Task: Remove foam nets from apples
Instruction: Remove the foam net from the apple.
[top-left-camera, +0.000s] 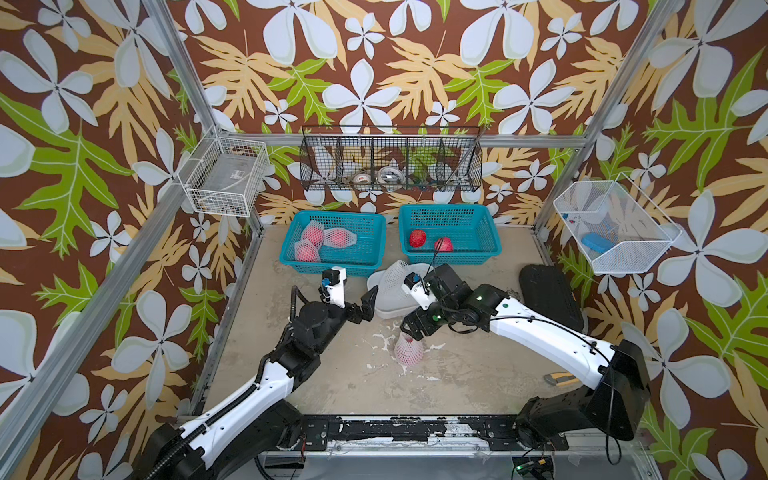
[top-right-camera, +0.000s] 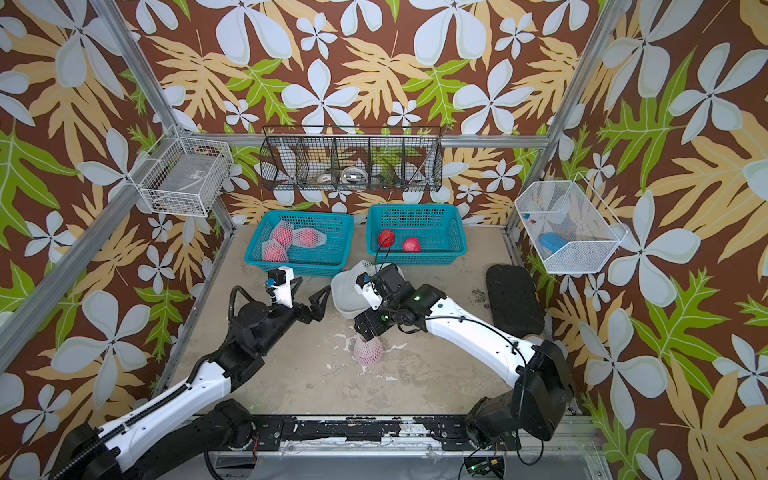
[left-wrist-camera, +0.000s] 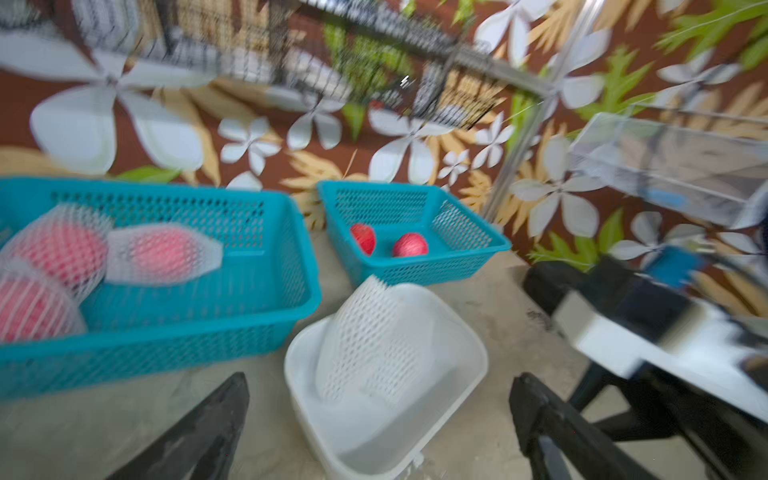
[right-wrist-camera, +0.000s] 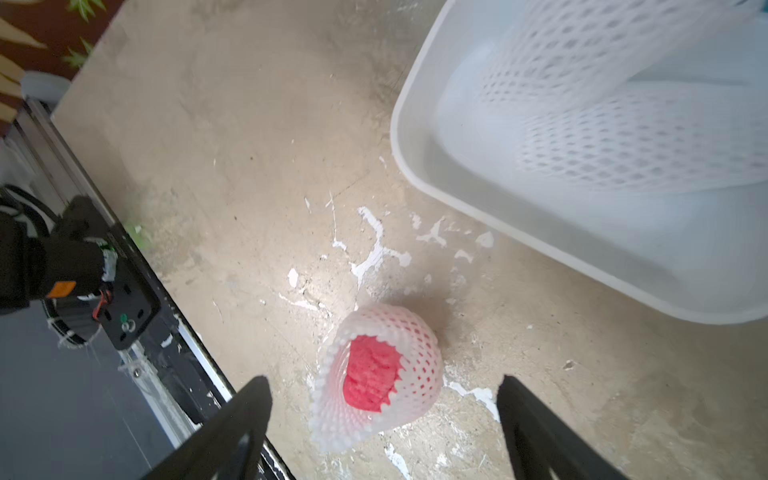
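The left wrist view is smeared — the black rack (left-wrist-camera: 249, 54) and right arm (left-wrist-camera: 623, 336) are streaks. In both top views that arm hides part of the white tub (top-left-camera: 382, 311); its foam nets (right-wrist-camera: 623, 124), blurred, run off the right wrist view.

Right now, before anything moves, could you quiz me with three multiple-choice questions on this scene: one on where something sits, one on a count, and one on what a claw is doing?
1. Where do the bare apples lie?
A) white tub
B) right teal basket
C) bare table

2. How many netted apples lie in the left teal basket?
A) two
B) three
C) five

3. The right gripper near the netted apple on the table is:
A) open and empty
B) shut on the apple
C) shut on a net

Answers:
1 B: both uncovered red fruits sit there.
2 B: three mesh-wrapped fruits cluster in it.
3 A: its fingers stand wide apart, clear of the fruit.
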